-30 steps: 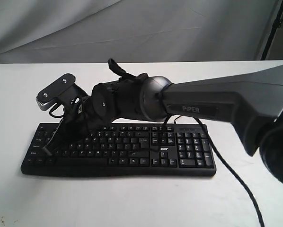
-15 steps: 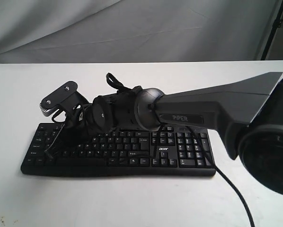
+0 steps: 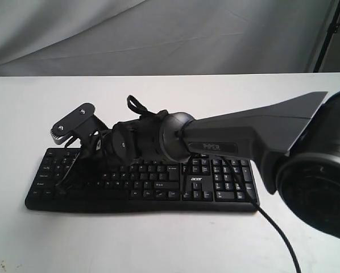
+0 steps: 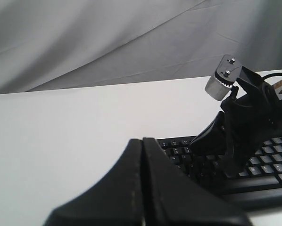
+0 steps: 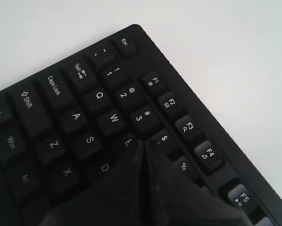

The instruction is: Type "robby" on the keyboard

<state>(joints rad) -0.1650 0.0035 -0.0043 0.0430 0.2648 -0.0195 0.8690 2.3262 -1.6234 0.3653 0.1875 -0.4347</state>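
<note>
Just under the right gripper (image 5: 143, 143), whose jaws are pressed together around nothing, lies the keyboard (image 3: 141, 181), flat on the white table (image 3: 158, 244). Its tip hovers over the E and 4 keys, so R probably sits just beyond; a straight, short press with the closed tip should avoid clipping neighbours. Off to the side, the left gripper (image 4: 142, 141) is likewise closed and empty. Readable writing: "acer" on the keyboard, "PIPER" on the arm (image 3: 218, 147).
</note>
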